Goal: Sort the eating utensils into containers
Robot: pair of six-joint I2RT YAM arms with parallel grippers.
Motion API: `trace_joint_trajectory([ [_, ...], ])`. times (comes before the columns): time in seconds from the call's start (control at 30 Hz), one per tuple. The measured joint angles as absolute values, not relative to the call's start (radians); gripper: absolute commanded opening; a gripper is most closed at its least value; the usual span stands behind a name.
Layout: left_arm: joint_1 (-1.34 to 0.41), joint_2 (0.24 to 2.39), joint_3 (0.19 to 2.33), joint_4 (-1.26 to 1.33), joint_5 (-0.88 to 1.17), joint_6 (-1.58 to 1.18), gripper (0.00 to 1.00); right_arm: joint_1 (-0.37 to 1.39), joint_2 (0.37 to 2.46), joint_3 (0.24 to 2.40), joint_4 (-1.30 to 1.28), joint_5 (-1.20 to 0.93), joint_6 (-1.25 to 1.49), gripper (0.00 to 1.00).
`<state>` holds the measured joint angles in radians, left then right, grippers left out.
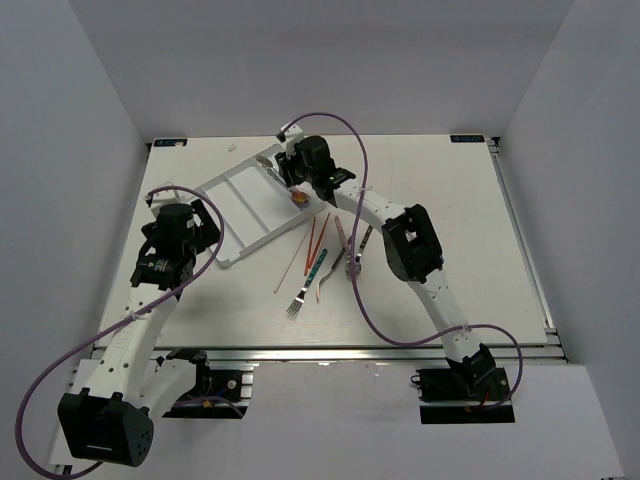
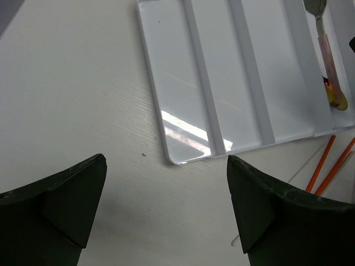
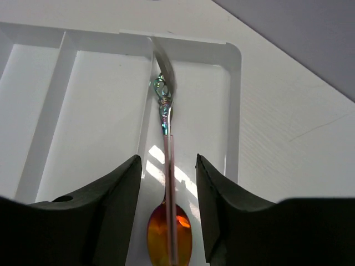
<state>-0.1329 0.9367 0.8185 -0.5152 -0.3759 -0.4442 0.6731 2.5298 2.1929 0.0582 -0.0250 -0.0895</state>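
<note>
1. Looking from above, the right gripper (image 1: 298,190) is hanging over the right slot of the tray (image 1: 235,205), where the shiny spoon (image 1: 299,197) is lying. A teal fork (image 1: 305,285) and orange chopsticks (image 1: 316,238) are lying on the table (image 1: 450,250) nearby.
2. Left wrist: the left gripper (image 2: 166,162) is hovering by the tray corner, wide open, holding nothing.
3. Right wrist: the fingers (image 3: 111,210) are standing half open around the spoon, not touching it. Lifting straight up is looking safest, clear of the tray's wall.

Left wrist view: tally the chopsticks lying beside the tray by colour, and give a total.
Orange-red chopsticks: 2
Pale chopstick: 1
Total: 3
</note>
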Motion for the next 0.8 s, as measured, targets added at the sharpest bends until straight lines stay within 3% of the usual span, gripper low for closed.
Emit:
trace_joint_trajectory([
  [0.1, -0.133, 0.937, 0.818, -0.515, -0.376, -0.444, 0.98, 0.672, 2.503, 2.187, 0.041, 0.003, -0.089, 0.54],
  [0.13, -0.133, 0.937, 0.818, -0.515, -0.376, -0.444, 0.98, 0.672, 2.476, 2.169, 0.030, 0.019, -0.086, 0.65],
  [0.37, -0.133, 0.937, 0.818, -0.515, -0.376, -0.443, 0.98, 0.670, 2.061, 1.934, -0.138, 0.176, 0.030, 0.68],
  [0.43, -0.133, 0.937, 0.818, -0.515, -0.376, -0.442, 0.98, 0.669, 1.894, 1.813, -0.165, 0.239, 0.104, 0.72],
  [0.6, -0.133, 0.938, 0.818, -0.515, -0.376, -0.442, 0.98, 0.667, 1.592, 1.402, -0.176, 0.337, 0.266, 0.70],
  [0.8, -0.133, 0.949, 0.818, -0.515, -0.374, -0.442, 0.98, 0.663, 1.639, 1.227, -0.284, 0.292, 0.340, 0.55],
])
